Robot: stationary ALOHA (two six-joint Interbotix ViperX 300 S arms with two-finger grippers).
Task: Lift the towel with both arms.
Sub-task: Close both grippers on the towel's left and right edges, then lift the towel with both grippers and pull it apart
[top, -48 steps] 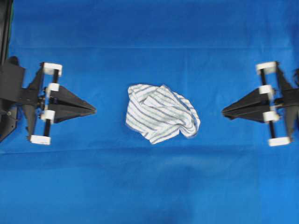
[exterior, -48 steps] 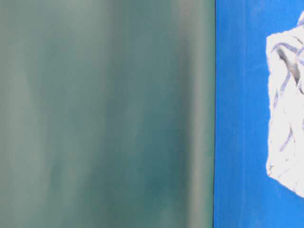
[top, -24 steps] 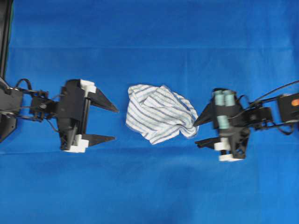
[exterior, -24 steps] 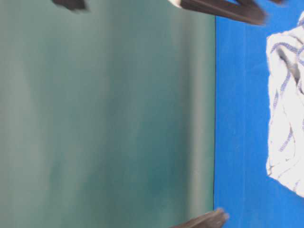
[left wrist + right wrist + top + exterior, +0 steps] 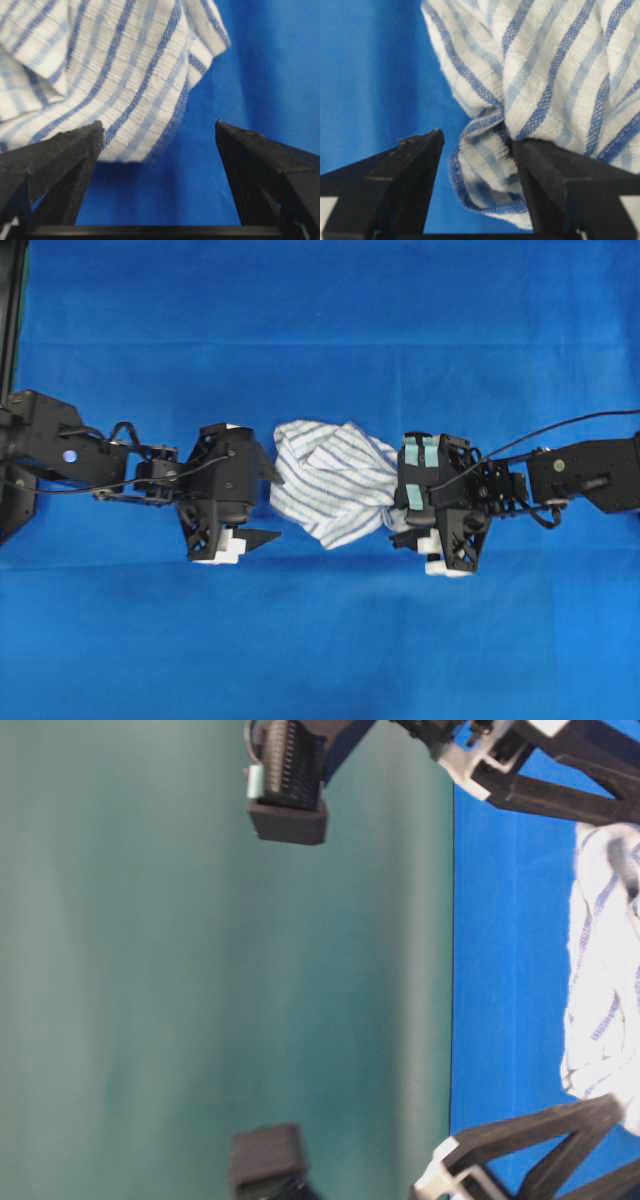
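Crumpled white blue-striped towel [image 5: 340, 490] lies unlifted on blue tabletop [image 5: 320, 330]. Left pincer [image 5: 268, 502] and right pincer [image 5: 476, 150] gape wide at its edges; gripping and lifting remain.

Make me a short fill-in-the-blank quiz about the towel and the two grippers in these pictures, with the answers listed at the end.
1. The striped towel lies crumpled on a ____ table covering.
2. The left gripper has its jaws ____.
3. Teal tape patches sit on the ____ gripper.
4. In the overhead view the towel lies ____ the two grippers.

Answers: blue; open; right; between
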